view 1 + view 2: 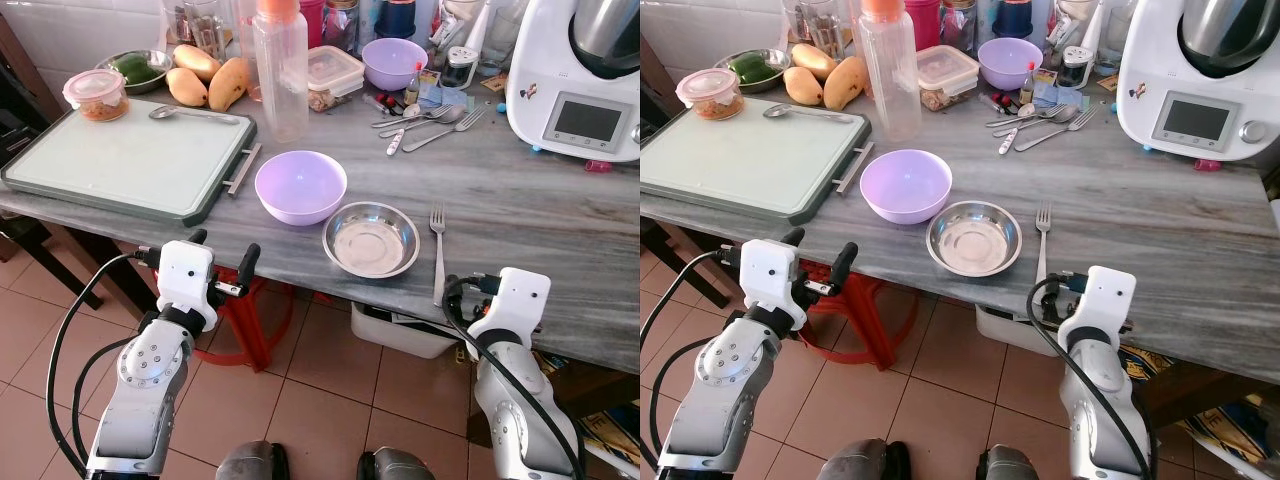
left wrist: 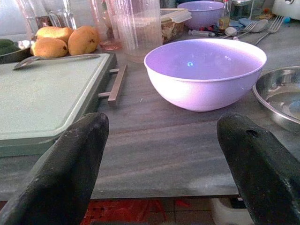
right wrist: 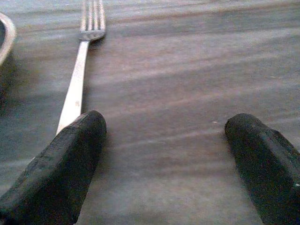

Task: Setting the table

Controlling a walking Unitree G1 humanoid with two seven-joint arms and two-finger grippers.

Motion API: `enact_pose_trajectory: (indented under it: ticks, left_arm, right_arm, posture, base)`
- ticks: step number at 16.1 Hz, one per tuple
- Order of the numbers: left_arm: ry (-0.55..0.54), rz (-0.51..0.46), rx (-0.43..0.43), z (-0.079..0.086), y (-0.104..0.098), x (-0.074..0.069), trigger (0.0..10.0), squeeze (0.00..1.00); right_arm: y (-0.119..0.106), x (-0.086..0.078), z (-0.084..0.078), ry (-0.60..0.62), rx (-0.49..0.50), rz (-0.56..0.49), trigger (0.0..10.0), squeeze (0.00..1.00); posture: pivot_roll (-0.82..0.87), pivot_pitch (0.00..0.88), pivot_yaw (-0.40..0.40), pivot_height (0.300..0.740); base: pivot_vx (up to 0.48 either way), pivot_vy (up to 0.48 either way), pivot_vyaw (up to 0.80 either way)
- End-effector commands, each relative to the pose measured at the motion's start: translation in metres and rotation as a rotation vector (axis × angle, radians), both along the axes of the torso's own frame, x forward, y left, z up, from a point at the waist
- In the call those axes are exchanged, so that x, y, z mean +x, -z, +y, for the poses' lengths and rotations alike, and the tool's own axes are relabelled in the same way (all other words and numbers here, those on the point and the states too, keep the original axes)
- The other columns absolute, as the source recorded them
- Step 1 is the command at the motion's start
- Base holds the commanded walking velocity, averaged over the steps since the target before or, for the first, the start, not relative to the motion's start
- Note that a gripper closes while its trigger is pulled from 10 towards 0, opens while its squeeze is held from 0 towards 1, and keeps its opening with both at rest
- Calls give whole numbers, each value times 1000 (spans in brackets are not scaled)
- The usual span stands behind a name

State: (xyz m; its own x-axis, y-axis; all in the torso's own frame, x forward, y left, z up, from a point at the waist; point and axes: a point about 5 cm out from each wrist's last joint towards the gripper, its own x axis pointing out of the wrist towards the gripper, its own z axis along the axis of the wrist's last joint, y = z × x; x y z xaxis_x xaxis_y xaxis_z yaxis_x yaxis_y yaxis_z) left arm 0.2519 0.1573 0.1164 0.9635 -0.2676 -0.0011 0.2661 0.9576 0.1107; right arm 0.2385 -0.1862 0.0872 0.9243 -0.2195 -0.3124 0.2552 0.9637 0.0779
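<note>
A purple bowl (image 1: 300,186) stands near the front of the grey table (image 1: 540,220), with a steel bowl (image 1: 371,238) close to it on the right. A fork (image 1: 438,250) lies right of the steel bowl, tines pointing away from me. My left gripper (image 2: 161,159) is open and empty, level with the table's front edge and facing the purple bowl (image 2: 204,70). My right gripper (image 3: 164,154) is open low over the tabletop, its left finger (image 3: 65,164) resting beside the fork's handle (image 3: 75,89). Nothing is between its fingers.
A green-rimmed tray (image 1: 60,180) with a spoon (image 1: 190,113) fills the table's left. Behind stand a clear bottle (image 1: 280,75), mangoes (image 1: 210,80), a second purple bowl (image 1: 393,60), loose cutlery (image 1: 430,120) and a white appliance (image 1: 580,90). A red stool (image 1: 255,310) is under the table.
</note>
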Motion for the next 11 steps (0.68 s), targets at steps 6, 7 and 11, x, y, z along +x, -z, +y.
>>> enact_pose_trajectory:
  ticks: [6,7,11]
  left_arm:
    - [-11,6,20,1,2,3,10000,0]
    - [-11,6,21,1,2,2,10000,0]
    - [-12,4,22,2,2,3,10000,0]
  right_arm:
    - [9,1,8,-40,36,43,10000,1000]
    - [8,0,6,-34,21,35,10000,1000]
    - [0,-5,-9,43,-64,-5,10000,1000]
  posture:
    - [46,48,34,740]
    - [47,45,33,740]
    - [43,44,33,740]
  base:
    - [0,0,0]
    - [0,0,0]
    - [0,0,0]
